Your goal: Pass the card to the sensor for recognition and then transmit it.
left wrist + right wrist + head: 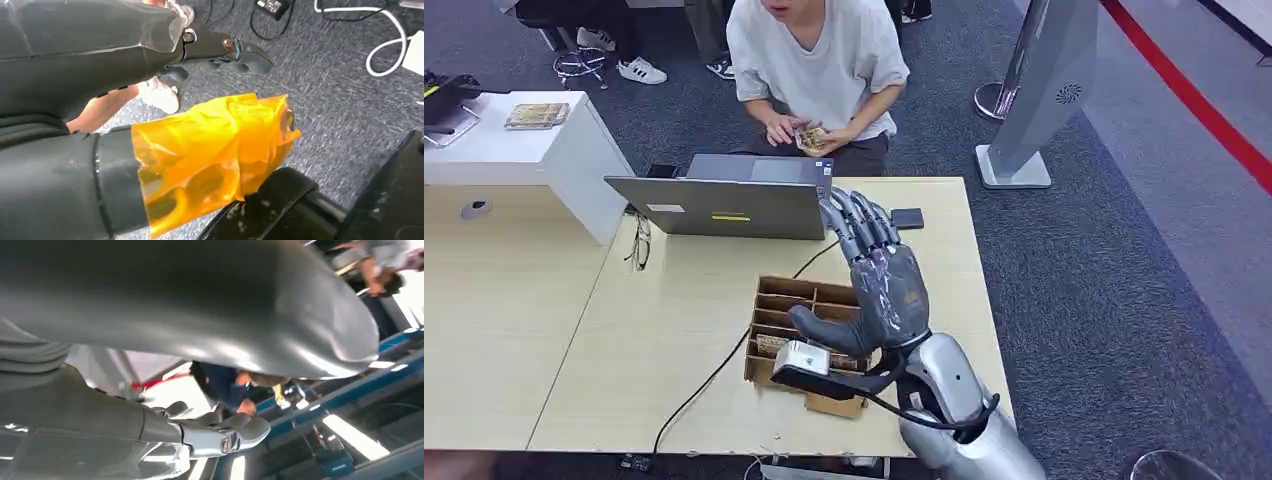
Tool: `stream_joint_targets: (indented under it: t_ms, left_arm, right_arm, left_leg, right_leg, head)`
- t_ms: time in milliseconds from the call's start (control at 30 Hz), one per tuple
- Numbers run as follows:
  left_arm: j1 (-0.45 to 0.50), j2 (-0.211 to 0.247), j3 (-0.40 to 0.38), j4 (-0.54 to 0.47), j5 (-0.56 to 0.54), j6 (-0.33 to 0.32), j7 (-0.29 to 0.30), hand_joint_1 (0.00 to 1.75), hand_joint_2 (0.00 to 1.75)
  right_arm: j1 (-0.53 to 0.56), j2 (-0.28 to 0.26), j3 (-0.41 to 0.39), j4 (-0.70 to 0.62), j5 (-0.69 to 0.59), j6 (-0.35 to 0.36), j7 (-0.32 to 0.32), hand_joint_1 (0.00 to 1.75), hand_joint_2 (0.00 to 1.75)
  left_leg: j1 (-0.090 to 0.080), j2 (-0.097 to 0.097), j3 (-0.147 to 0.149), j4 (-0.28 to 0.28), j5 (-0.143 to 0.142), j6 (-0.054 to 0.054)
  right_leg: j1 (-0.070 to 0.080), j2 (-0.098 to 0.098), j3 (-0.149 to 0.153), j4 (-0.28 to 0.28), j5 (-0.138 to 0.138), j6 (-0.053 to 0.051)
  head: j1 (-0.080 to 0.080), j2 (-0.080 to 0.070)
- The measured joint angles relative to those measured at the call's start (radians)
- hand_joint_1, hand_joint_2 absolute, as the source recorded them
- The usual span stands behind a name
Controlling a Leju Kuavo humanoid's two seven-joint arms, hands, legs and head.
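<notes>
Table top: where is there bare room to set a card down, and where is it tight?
Bare wood lies left of the black cable, below the laptop, and on the table left of the seam. It is crowded around the wooden tray, where the right hand hangs.

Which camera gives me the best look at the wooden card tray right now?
The head view: the wooden card tray sits on the table in front of the laptop, partly covered by the right hand. The left wrist view looks at carpet, the right wrist view at ceiling.

Laptop (724,205) just beyond raised right hand (879,285).
</notes>
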Motion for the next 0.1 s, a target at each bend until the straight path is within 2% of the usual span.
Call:
stream_joint_targets:
  t_ms: [100]
  left_arm:
    - [0.013,0.0,0.01,-0.008,0.0,0.0,0.0,0.0,0.0]
  right_arm:
    - [0.051,-0.005,0.0,-0.033,-0.087,-0.019,-0.07,0.0,0.0]
  left_leg:
    - [0.0,0.0,0.0,0.0,0.0,0.0]
  right_leg:
    - [0.0,0.0,0.0,0.0,0.0,0.0]
  head:
    - [0.0,0.0]
